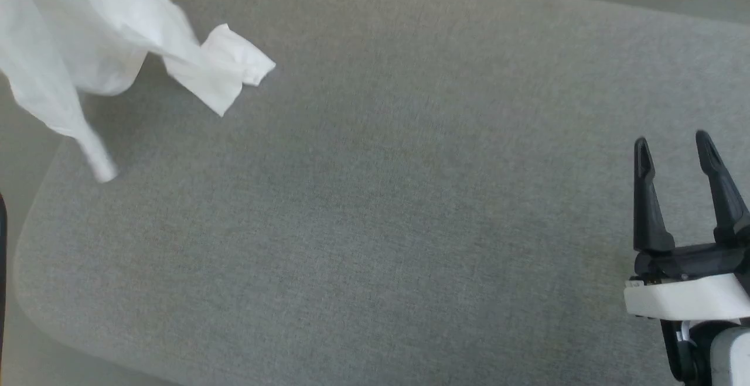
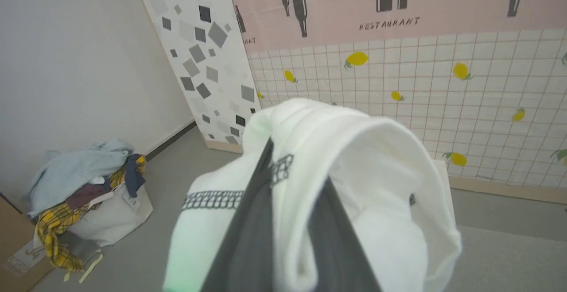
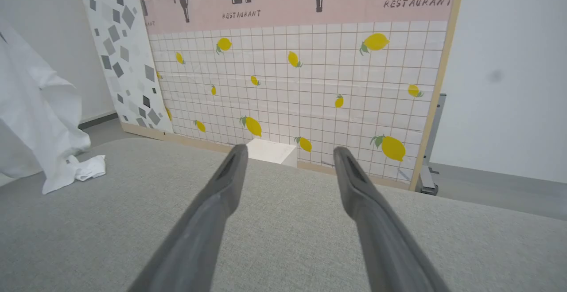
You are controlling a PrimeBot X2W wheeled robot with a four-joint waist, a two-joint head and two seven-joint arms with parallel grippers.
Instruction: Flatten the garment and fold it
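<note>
The left tool (image 2: 297,161) pinches the white shirt (image 1: 105,17), lifted above a corner of the grey surface (image 1: 410,228); the right tool (image 1: 672,140) gapes empty. Flattening looks barely begun: next, lay it down spread.

The garment (image 1: 88,34), at ten o'clock in the head view, was thin, matt white cloth, creased. The table top (image 1: 375,228) was covered in rough-woven grey fabric. The right gripper (image 1: 672,139) had matt, dark, plastic-looking fingers.
</note>
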